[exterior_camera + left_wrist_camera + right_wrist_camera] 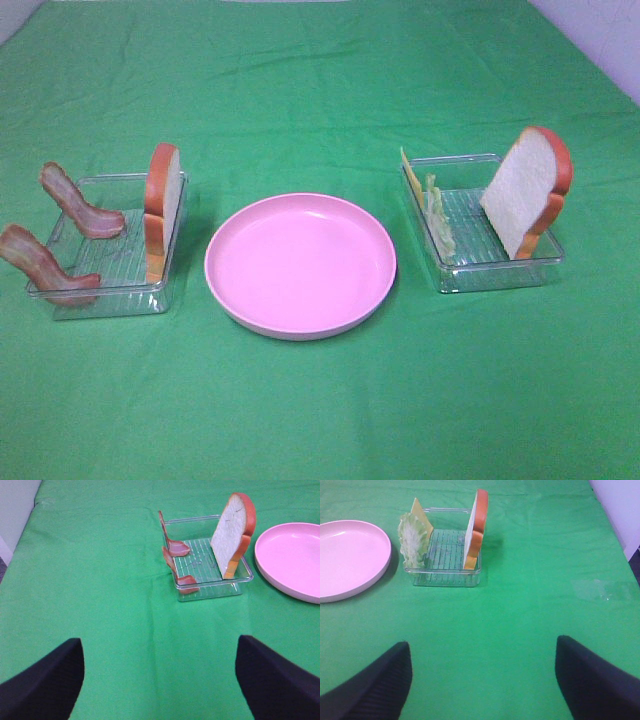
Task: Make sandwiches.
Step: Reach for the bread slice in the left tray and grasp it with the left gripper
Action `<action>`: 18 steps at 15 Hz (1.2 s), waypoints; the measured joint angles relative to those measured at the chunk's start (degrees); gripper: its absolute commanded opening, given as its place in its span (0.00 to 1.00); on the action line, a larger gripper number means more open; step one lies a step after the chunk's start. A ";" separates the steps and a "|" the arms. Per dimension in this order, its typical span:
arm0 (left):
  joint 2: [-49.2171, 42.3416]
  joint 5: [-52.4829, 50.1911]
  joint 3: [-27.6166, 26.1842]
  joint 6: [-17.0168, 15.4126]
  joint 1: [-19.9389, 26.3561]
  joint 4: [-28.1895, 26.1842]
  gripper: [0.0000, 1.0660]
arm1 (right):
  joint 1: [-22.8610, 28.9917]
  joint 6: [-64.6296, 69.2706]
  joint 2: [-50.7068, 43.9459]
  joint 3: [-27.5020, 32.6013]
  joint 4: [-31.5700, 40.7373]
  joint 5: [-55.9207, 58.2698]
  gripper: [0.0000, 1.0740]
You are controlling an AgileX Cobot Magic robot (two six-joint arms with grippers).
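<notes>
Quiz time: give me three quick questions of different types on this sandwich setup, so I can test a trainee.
1. True or false: the round pink plate already holds food.
2. In the high view, the two reddish-brown bacon strips stand in the clear plastic tray on which side of the plate? A) left B) right C) both sides
3. Fill in: in the other clear tray, the green lettuce leaf and the square yellow cheese slice lean at the end nearer the ____.

Key: 1 false; 2 A; 3 plate.
</notes>
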 measured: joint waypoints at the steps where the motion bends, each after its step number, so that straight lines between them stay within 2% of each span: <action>1: 0.00 0.00 0.00 0.00 0.00 0.00 0.74 | 0.00 0.00 0.00 0.00 0.00 0.00 0.70; 3: 0.23 -0.29 -0.92 -0.86 0.00 0.00 0.74 | 0.00 0.00 0.00 0.00 0.00 0.00 0.70; 5: 3.61 -2.98 -3.78 -3.50 0.00 0.00 0.74 | 0.00 0.00 0.00 0.00 0.00 0.00 0.70; 6: 6.93 -3.72 -5.04 -4.01 0.00 -0.06 0.74 | 0.00 0.00 0.00 0.00 0.00 0.00 0.70; 7: 15.64 -4.58 -8.14 -4.53 0.00 -1.72 0.74 | 0.00 0.00 0.00 0.00 0.00 0.00 0.70; 9: 22.57 -4.58 -10.66 -4.58 0.00 -4.81 0.74 | 0.00 0.00 0.00 0.00 0.00 0.00 0.70; 11: 33.63 -4.76 -14.50 -3.50 0.00 -10.49 0.74 | 0.00 0.00 0.00 0.00 0.00 0.00 0.70; 13: 43.83 -4.81 -18.45 -0.52 0.00 -15.18 0.74 | 0.00 0.00 0.00 0.00 0.00 0.00 0.70; 15: 55.23 -4.87 -22.63 0.86 0.00 -16.67 0.74 | 0.00 0.00 0.00 0.00 0.00 0.00 0.70; 18: 68.18 -4.98 -28.65 1.03 -0.57 -16.73 0.71 | 0.00 0.00 0.00 0.00 0.00 0.00 0.70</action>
